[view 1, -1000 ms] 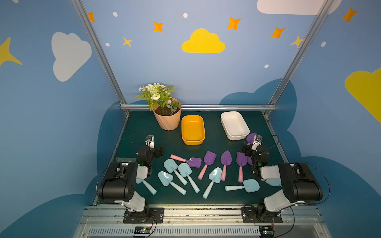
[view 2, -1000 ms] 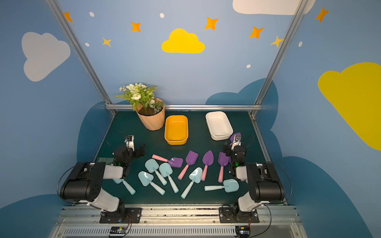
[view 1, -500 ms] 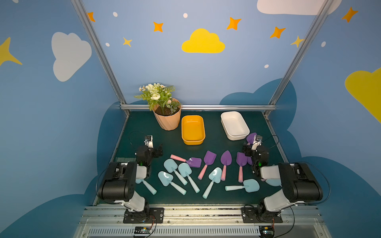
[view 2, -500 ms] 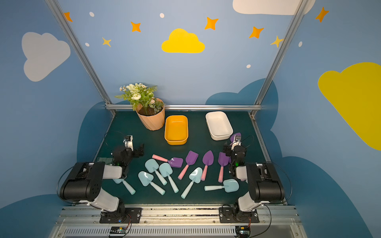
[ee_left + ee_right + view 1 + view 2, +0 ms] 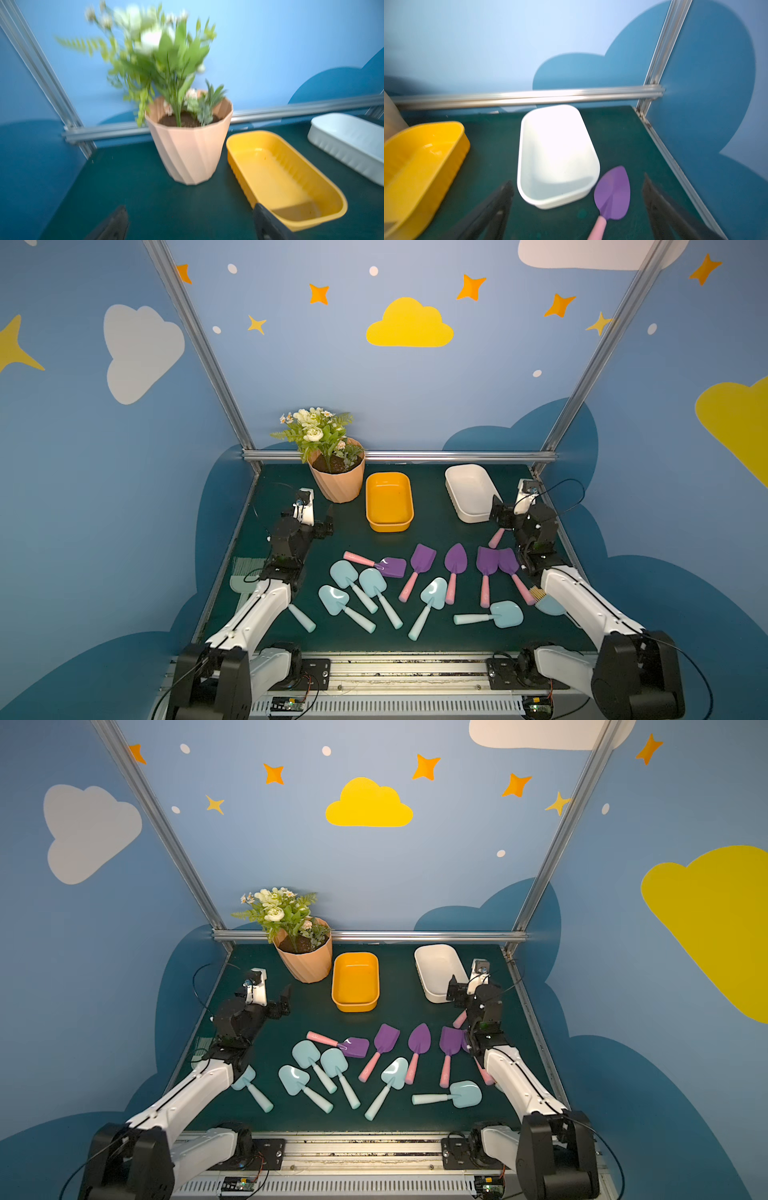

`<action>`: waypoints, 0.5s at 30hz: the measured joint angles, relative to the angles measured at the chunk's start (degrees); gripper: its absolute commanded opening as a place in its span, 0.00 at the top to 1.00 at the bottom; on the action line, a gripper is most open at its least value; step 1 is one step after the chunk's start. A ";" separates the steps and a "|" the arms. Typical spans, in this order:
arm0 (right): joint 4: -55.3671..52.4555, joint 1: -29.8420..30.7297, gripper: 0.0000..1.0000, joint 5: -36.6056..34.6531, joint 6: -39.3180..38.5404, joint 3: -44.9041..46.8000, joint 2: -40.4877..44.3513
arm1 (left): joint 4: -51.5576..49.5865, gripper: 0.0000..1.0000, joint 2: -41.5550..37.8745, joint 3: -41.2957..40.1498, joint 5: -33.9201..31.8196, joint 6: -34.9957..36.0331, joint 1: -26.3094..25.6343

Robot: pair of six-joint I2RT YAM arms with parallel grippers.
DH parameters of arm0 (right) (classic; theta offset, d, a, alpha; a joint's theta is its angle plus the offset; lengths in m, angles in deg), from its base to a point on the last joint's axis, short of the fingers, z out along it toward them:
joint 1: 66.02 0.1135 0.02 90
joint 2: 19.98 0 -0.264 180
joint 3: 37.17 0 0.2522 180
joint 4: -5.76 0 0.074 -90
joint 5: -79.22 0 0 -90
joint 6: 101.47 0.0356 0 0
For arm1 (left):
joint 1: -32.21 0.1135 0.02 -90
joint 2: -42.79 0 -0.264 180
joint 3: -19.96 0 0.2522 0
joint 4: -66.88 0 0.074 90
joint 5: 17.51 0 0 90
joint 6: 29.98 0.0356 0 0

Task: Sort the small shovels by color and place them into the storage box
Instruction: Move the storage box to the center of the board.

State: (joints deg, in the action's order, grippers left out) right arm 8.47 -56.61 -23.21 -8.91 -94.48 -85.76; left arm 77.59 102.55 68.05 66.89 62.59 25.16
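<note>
Both wide open, empty: left gripper (image 5: 190, 220) by worktop (image 5: 436, 531) left edge, right gripper (image 5: 577, 189) raised high near purple shovel (image 5: 612, 193) beside white box (image 5: 560, 200), blade toward far edge. Mid-worktop: purple shovels (image 5: 455, 560), mostly lengthwise, blades far, handles near. Near edge: blue shovels (image 5: 372, 583) slanted, blades far; one blue shovel (image 5: 505, 614) crosswise, handle left.

Both top views are looking steeply down on the bench (image 5: 432, 526) from high above its near edge toward its far edge, taking in the whole surface. The left wrist camera is raised well above the bench, facing the far left corner, where the flower pot (image 5: 191, 149), the yellow box (image 5: 276, 178) and part of the white box (image 5: 349, 143) are showing. The right wrist camera is facing the far right corner, sharing both boxes; a blurred tan sliver is probably the pot.
</note>
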 measured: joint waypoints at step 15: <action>-45.97 0.04 0.02 6.34 7.74 -28.00 -5.03 | -34.73 0.30 5.79 23.54 -1.84 -12.04 -8.66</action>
State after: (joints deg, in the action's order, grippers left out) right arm -37.50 -56.56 -16.87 -1.17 -122.48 -90.79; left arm 42.86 108.35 91.59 65.05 50.54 16.51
